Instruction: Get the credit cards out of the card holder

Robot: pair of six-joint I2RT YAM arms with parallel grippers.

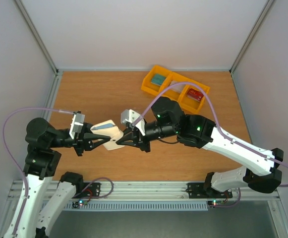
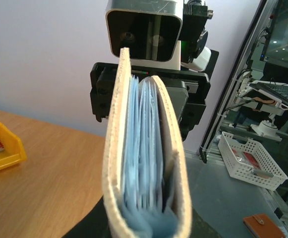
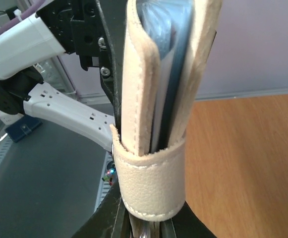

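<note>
The cream card holder [image 1: 107, 133] hangs above the table between both arms. My left gripper [image 1: 90, 141] is shut on its folded spine end. In the left wrist view the card holder [image 2: 115, 148] stands edge-on, its pale blue pockets [image 2: 146, 148] fanned slightly apart above my left gripper [image 2: 146, 232]. My right gripper [image 1: 125, 138] is shut on the opposite end. In the right wrist view the snap tab [image 3: 151, 183] wraps that end right at my right gripper [image 3: 151, 229]. I see no card edge clearly inside. One red credit card [image 1: 195, 95] lies in the yellow tray.
A yellow three-compartment tray [image 1: 175, 79] stands at the back of the table, with a teal-printed card [image 1: 158, 79] in its left compartment. The yellow tray [image 2: 7, 148] also shows at the left wrist view's left edge. Off the table stands a white basket [image 2: 233, 148].
</note>
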